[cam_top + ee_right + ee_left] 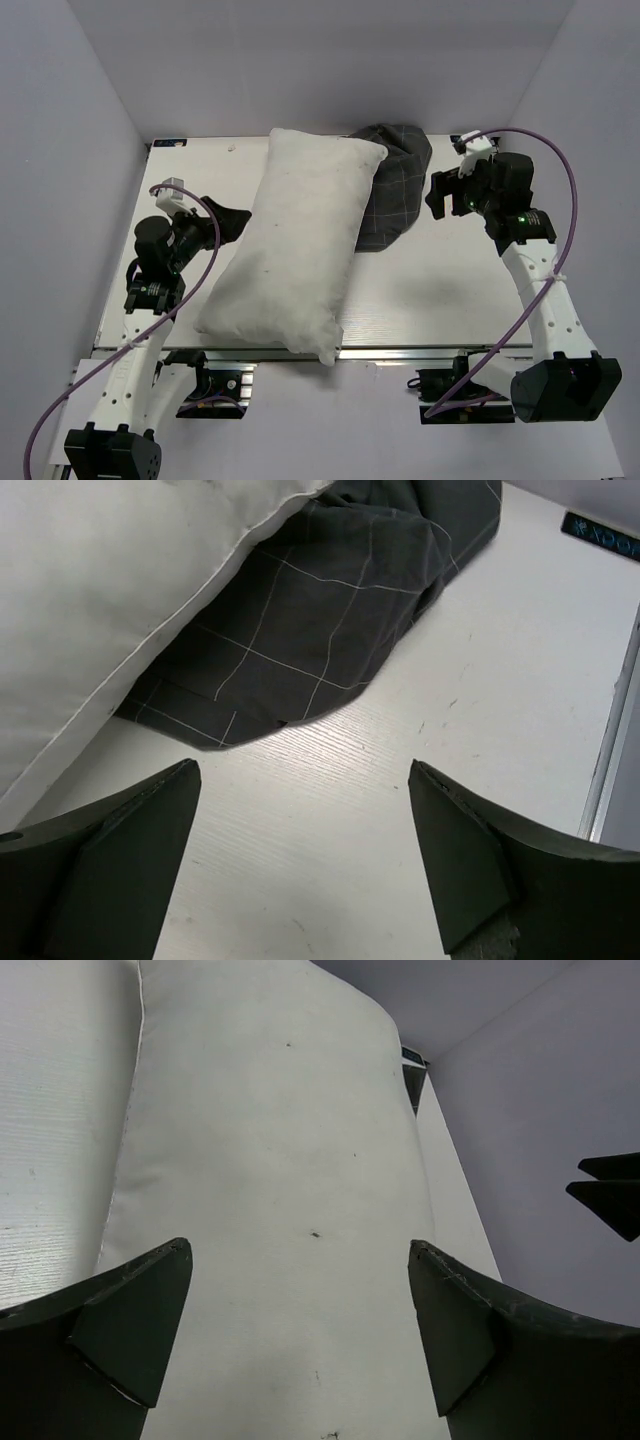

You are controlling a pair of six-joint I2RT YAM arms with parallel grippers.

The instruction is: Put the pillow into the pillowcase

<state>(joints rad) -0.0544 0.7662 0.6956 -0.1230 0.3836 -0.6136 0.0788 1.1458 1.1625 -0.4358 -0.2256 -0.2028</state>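
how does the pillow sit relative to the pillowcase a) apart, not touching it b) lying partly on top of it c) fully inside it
b: the pillow covers one edge of the pillowcase, whose dark checked fabric sticks out from under its seam.

Left side: your left arm [128, 375] rises from its base at the lower left, elbow folded, and the dark wrist section angles inward to the right. Your left pincer [228, 218] [300, 1335] points right. In its wrist view the jaws are spread wide, with nothing gripped.

Right side: your right arm [548, 305] climbs from its base at the lower right. The white link leans up and left, and the wrist bends toward the centre. Your right pincer [438, 195] [300, 860] faces left and slightly down, its fingers [120, 865] far apart and holding nothing.

The two pincers sit well apart from each other.
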